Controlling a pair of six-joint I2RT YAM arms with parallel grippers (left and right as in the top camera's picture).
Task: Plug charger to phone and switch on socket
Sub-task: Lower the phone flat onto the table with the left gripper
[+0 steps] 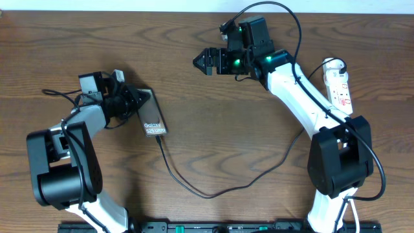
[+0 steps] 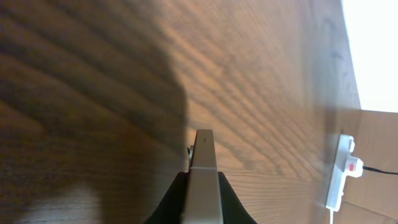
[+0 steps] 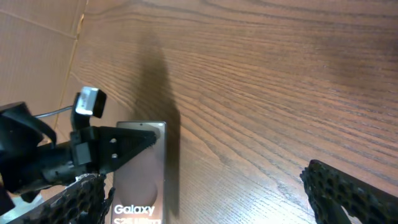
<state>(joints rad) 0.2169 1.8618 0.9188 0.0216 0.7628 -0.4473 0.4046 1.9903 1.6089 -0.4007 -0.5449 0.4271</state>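
Risk: we clamp the phone (image 1: 155, 123) in our left end effector (image 1: 136, 100), right end effector (image 1: 201, 62) wide, whose arm (image 1: 297, 90) may snag the charger (image 1: 194, 189).

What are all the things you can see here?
phone: one, dark with white lettering, left side of the table.
charger: one, thin black cable, curving from the phone's near end across the front of the table.
socket: one, white with red marks, far right.
table: one, brown wood.
arms: two, white and black, one on each side.
left fingers: black, shut on the phone.
right fingers: black, open, above the table's back middle.
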